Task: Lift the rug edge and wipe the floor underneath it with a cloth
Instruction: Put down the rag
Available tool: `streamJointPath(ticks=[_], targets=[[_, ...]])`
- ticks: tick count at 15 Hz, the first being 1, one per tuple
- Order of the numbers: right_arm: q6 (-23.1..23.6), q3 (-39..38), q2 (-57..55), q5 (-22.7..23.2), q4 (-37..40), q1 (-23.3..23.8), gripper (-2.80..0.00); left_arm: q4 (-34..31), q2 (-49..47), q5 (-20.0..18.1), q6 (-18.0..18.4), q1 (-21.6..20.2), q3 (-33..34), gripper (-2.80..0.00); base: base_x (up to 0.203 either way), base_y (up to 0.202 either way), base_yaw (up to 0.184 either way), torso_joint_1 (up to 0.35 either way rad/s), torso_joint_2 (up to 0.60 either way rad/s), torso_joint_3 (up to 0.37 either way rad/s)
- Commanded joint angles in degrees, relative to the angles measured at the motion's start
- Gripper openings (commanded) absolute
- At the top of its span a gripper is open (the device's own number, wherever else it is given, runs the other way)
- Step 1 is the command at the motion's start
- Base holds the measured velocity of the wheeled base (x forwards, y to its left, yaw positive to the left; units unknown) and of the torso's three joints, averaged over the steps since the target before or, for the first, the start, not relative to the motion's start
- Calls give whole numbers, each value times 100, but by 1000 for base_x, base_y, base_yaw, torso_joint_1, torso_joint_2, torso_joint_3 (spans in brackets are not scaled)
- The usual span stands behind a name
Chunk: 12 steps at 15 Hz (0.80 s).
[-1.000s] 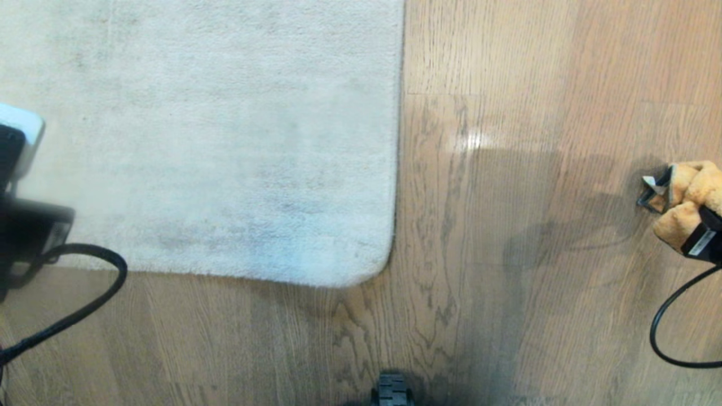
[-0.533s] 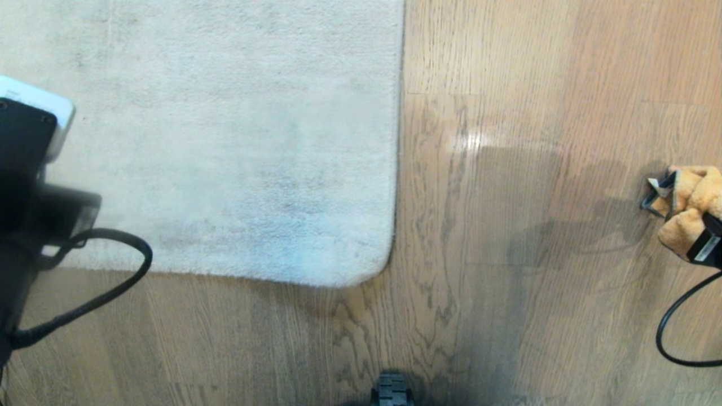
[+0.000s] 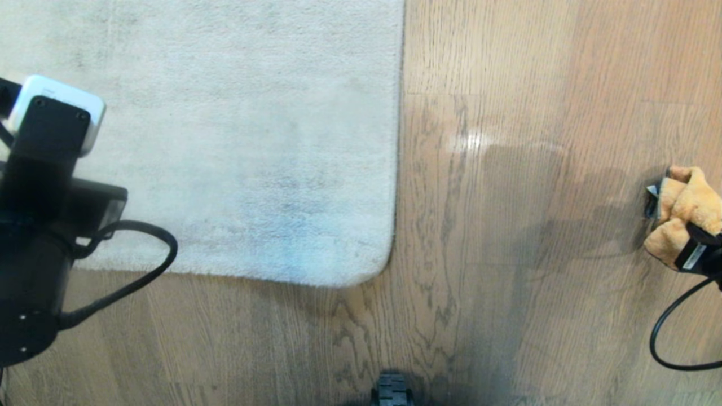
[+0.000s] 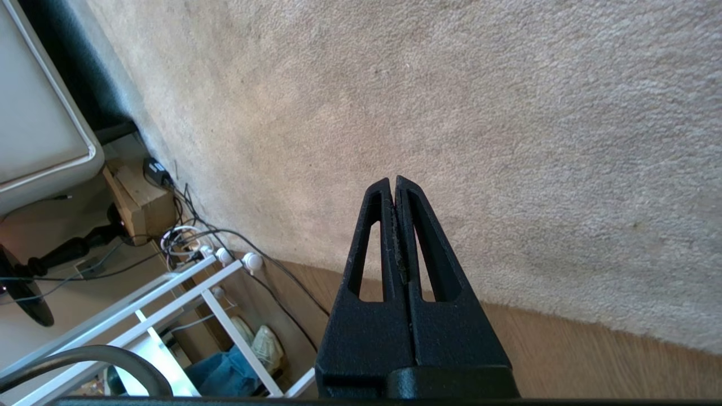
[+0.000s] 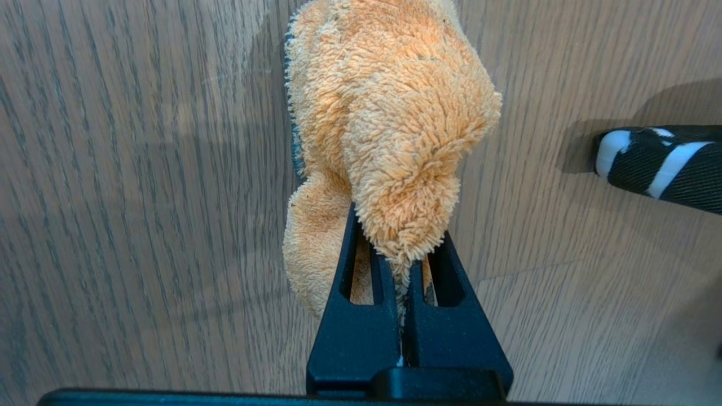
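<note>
At the 3 o'clock edge of the head view, the right gripper (image 5: 403, 265) is clamped on the cloth (image 3: 682, 211), with a fold pinched between its black fingers (image 5: 361, 316). The rest of the cloth bulges out ahead of the tips, above the floor (image 3: 507, 254).

The rug edge (image 3: 389, 248) lies flat well apart from that gripper, toward 9 o'clock of it, its rounded corner near the centre of the head view and its straight borders running to 12 o'clock and to 9 o'clock.

The left gripper (image 4: 395, 186) is closed on nothing, fingers pressed together, hovering over the rug pile near the border. Its arm (image 3: 39, 225) fills the 9 o'clock side of the head view.

The cloth is fluffy orange-yellow terry, lumpy and bunched. The rug is pale grey-beige with short pile and faint darker smudges. The floor is grey-brown wood-grain plank with dark streaks and a small sheen.

A white label sits on the right arm's wrist, its print too small to read.
</note>
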<state>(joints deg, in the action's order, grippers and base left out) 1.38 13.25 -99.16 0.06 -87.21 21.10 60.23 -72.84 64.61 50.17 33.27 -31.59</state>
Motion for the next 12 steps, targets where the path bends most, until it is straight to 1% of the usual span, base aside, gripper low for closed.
streamJointPath(ticks=[1, 6, 12], targets=[[3, -7, -78, 3, -274, -1, -280, 196, -268, 68, 28, 4, -11, -280, 0, 0, 0, 0, 0, 0], [-1, 6, -157, 3, -274, -18, -280, 731, -656, 446, 28, 10, -198, -280, 0, 0, 0, 0, 0, 0], [-6, 72, -303, 249, -274, -27, -280, 1305, -1062, 745, 36, 195, -554, -280, 0, 0, 0, 0, 0, 0]])
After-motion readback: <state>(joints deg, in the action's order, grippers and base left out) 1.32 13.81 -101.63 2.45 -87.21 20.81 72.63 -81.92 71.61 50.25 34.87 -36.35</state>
